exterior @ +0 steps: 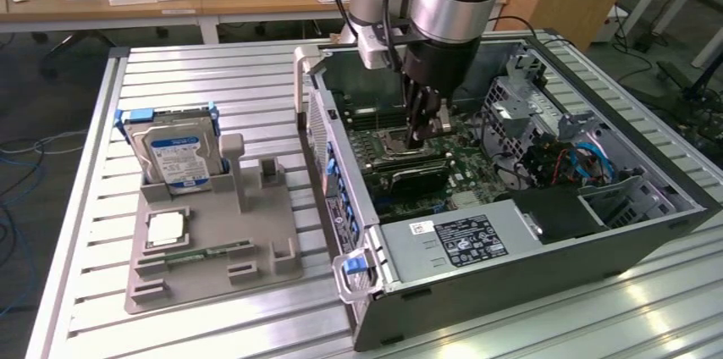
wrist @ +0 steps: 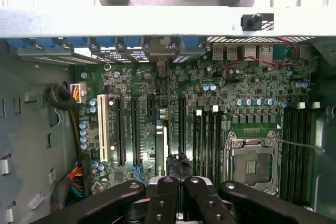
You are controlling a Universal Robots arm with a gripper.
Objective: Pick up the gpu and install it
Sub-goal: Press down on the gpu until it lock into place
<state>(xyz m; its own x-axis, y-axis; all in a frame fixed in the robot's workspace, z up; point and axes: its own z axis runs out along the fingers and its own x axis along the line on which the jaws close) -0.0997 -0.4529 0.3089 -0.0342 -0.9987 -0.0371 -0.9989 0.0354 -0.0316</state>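
Exterior view high, oblique, set back, wrist view close, facing straight down — both share the motherboard (exterior: 452,156) (wrist: 210,108) (inside the case).

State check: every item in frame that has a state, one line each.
end effector: shut, down inside the case over the motherboard
gpu: standing on edge in a motherboard slot
computer case: side panel off, lying flat
CPU socket: empty
hard drive: upright in grey holder
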